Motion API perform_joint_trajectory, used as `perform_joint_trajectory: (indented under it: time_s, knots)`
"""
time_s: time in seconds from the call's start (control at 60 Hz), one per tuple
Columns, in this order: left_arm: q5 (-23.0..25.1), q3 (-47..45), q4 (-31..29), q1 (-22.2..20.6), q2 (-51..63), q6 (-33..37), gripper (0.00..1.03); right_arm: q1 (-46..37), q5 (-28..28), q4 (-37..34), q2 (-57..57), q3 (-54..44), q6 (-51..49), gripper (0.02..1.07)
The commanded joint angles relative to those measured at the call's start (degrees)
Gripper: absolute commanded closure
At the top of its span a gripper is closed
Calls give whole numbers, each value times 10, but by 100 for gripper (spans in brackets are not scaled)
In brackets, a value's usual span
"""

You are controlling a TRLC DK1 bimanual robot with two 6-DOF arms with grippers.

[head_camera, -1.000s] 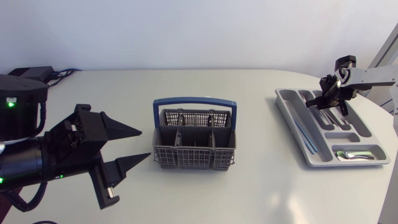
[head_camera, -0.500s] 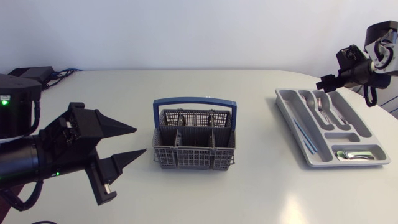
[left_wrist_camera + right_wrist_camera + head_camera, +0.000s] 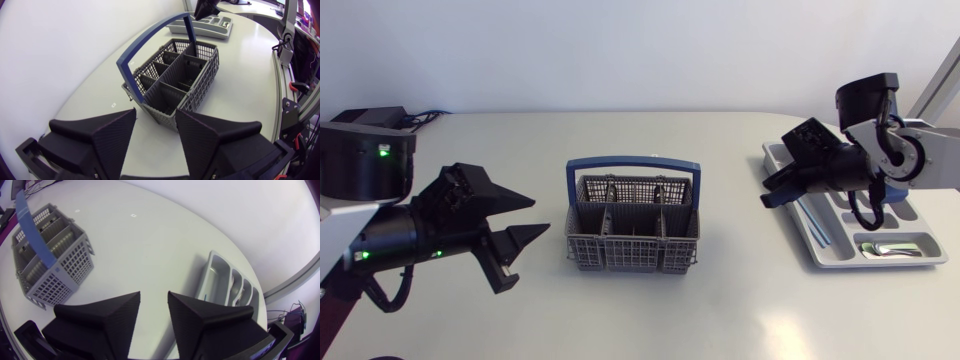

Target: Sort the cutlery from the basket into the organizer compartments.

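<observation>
The grey basket [image 3: 632, 238] with a blue handle [image 3: 633, 163] stands mid-table; in the left wrist view no cutlery shows in the basket [image 3: 175, 82]. To its right lies the grey organizer [image 3: 910, 262], with spoons [image 3: 888, 248] in its near cross compartment. My left gripper [image 3: 540, 217] hovers left of the basket, open and empty, and its own view shows the gripper [image 3: 156, 112] aimed at the basket. My right gripper [image 3: 765, 193] hangs over the organizer's left edge, pointing toward the basket, open and empty [image 3: 153, 295]. That arm hides part of the organizer's long compartments.
A black box with cables [image 3: 370, 115] sits at the table's back left corner. Bare tabletop [image 3: 735, 240] lies between basket and organizer. In the right wrist view the basket [image 3: 50, 265] is ahead to one side and the organizer [image 3: 227, 287] to the other.
My right arm has swung from the organizer's far side leftward toward the basket, and it now covers the fork compartments. My left gripper has drawn back slightly and its fingers stand a little closer.
</observation>
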Motion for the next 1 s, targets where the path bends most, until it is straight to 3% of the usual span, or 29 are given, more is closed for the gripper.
perform_joint_trajectory:
  time_s: [0.0,0.217,0.567,0.983]
  knots:
    - [21,-15,20,23,39,2,62,31,-3,6,-16,-29,4,102]
    - [33,-4,64,30,131,10,83,105,0,6,-7,-46,20,102]
    - [44,26,93,10,216,6,83,206,14,-2,13,-42,48,102]
    - [43,81,100,-23,269,-2,83,219,35,-1,66,10,54,102]
